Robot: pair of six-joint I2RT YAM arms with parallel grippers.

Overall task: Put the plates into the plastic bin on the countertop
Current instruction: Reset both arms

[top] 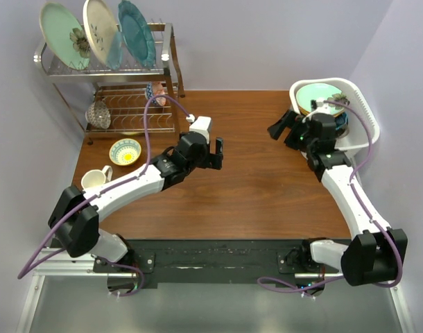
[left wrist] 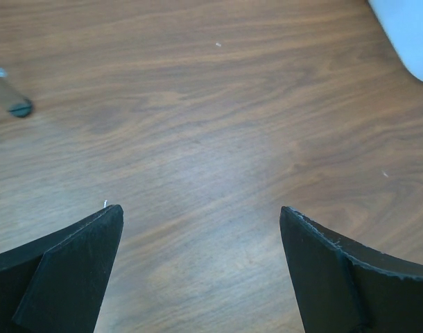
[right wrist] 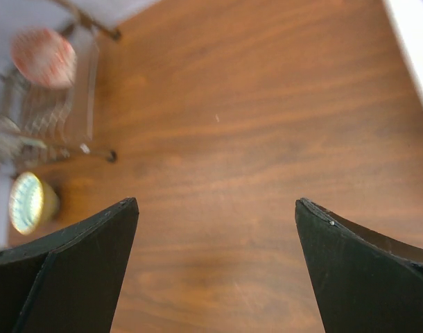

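Beside the plastic bin [top: 365,111] of plates [top: 315,93], the right pincer [right wrist: 216,202] gapes empty, the left pincer [left wrist: 201,208] likewise.

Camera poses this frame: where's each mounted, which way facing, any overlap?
Top external: above and behind the bases, looking down on table, rack top left, bin right; left arm and right arm whole.
Left wrist: faces down at bare wood; left tool fingers at bottom corners.
Right wrist: faces across the table toward rack and bowl; right tool fingers at bottom.
Shared: both wrist views catch the bin's white edge, top right.
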